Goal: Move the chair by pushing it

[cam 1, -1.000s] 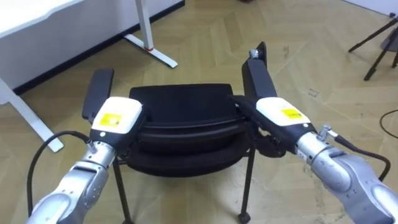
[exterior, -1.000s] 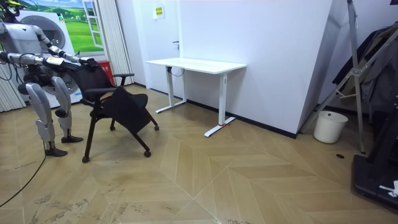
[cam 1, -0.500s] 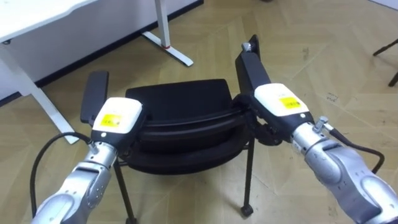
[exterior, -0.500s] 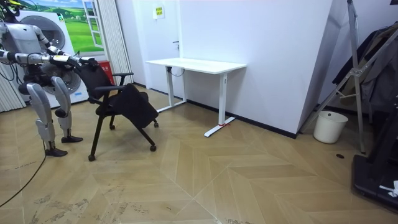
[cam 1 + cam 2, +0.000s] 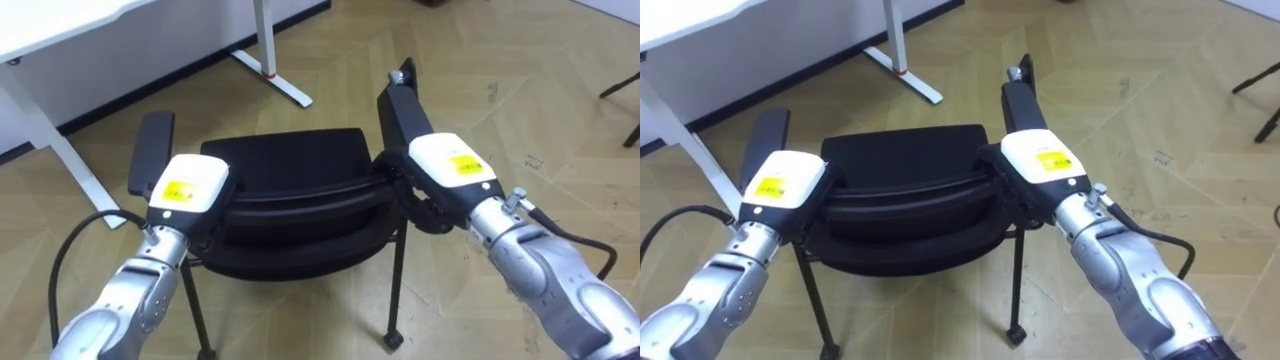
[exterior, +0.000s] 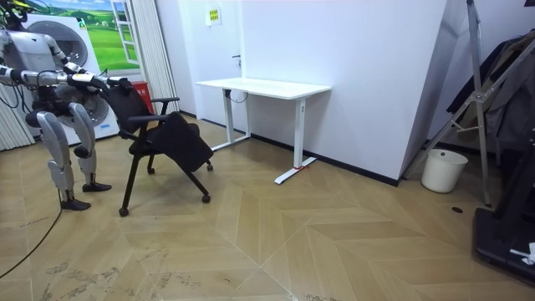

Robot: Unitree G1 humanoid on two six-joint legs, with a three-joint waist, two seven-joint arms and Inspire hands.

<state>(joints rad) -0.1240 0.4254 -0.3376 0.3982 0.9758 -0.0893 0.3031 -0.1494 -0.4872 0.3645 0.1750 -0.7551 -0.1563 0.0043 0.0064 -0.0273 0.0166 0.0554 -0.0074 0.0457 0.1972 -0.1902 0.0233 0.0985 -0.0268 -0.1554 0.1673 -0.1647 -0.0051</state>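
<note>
The chair [image 5: 285, 165] is found on the floor [image 5: 480, 60] straight ahead, its backrest lying crosswise and its seat pointed towards the desk [image 5: 60, 30]. The right robot hand [image 5: 452, 170] is curled round the backrest's right end. The left robot hand [image 5: 185, 187] is set at the left end, equally near, but its grip cannot be told.

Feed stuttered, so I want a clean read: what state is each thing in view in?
chair: standing on the wood floor, backrest towards the robot.
left hand: on the backrest's left end, back of hand up.
right hand: on the backrest's right end, back of hand up.
desk: standing at the white wall, beyond the chair.
bin: upright on the floor, at the room view's right.
</note>
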